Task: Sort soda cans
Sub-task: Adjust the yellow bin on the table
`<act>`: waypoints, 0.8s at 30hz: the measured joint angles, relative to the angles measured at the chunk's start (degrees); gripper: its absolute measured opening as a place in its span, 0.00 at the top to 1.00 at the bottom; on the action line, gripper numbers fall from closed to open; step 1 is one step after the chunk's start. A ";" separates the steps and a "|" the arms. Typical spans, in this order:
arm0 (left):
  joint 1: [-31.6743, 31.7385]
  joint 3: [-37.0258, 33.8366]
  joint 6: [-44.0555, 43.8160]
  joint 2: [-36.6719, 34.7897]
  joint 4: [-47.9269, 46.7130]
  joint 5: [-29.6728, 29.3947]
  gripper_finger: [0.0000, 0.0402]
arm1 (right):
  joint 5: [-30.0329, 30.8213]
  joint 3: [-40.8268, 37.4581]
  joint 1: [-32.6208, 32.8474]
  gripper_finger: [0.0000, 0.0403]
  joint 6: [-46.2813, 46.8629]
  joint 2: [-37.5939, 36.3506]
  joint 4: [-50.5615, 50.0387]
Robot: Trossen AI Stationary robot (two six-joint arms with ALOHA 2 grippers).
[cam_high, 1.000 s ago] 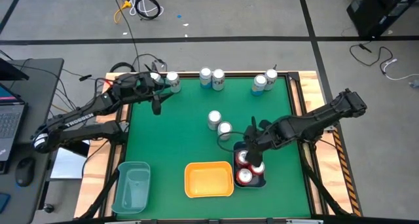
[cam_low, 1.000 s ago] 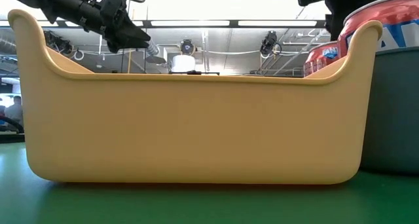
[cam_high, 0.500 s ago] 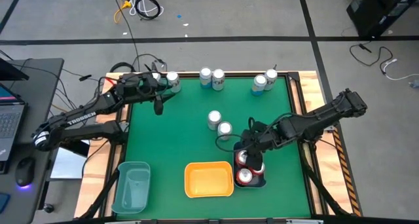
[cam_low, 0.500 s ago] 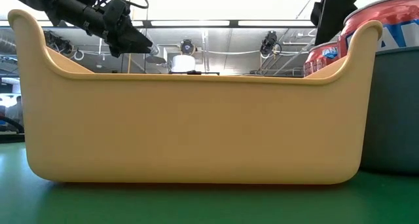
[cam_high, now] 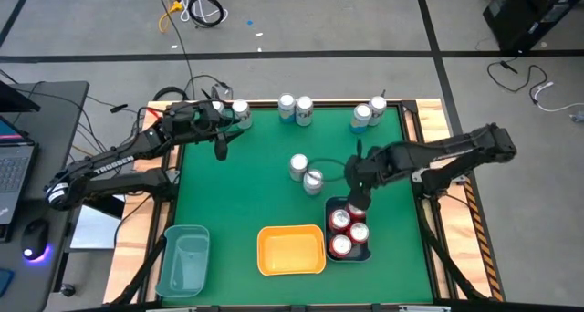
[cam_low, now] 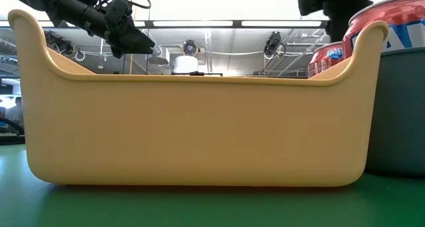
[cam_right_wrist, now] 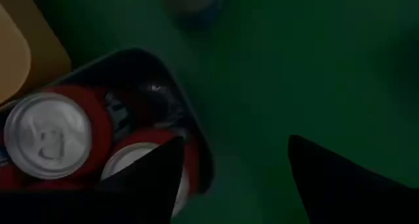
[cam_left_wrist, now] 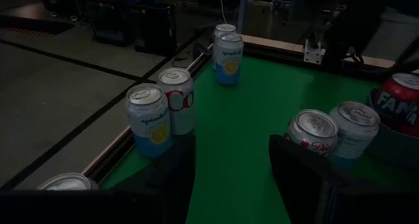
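High view shows a green table (cam_high: 246,193) with the two arms over it. Right gripper (cam_high: 358,201) hangs just above the far edge of a dark bin (cam_high: 367,254) at the table's near right; its fingers stand apart and grasp nothing. Inside this bin stand four red soda cans (cam_high: 341,245), close together. Beside it lies a yellow bin (cam_high: 291,249), and further left a teal bin (cam_high: 183,260).

Left gripper (cam_high: 219,149) is at the far left corner of the table, its fingers also spread with nothing between them, near two silver cans (cam_high: 241,113) at the corner. Two more silver cans (cam_high: 296,109) stand as a pair at the far edge, another pair (cam_high: 369,113) at the far right corner, and two cans (cam_high: 305,172) in the middle of the table, just beside the right arm.

Low view is filled mostly by the yellow bin's wall (cam_low: 199,127), with a red can top (cam_low: 392,14) visible behind its right end.
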 joint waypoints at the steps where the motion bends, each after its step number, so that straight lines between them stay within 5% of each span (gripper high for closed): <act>1: 0.01 0.00 -0.06 0.00 0.02 -0.02 0.51 | -0.26 0.00 -1.52 0.37 -2.03 -0.30 0.81; 10: 0.08 0.00 -1.17 0.50 1.01 -2.56 0.51 | -1.95 0.00 -18.30 0.44 -20.13 -0.56 9.60; 14: 0.45 0.00 -3.23 3.23 2.42 -1.23 0.55 | -7.77 0.00 -24.18 0.45 -27.71 -0.50 17.22; 24: -0.43 -0.04 2.99 13.10 8.98 11.94 0.86 | -12.70 0.02 -22.53 0.47 -31.29 -0.45 17.49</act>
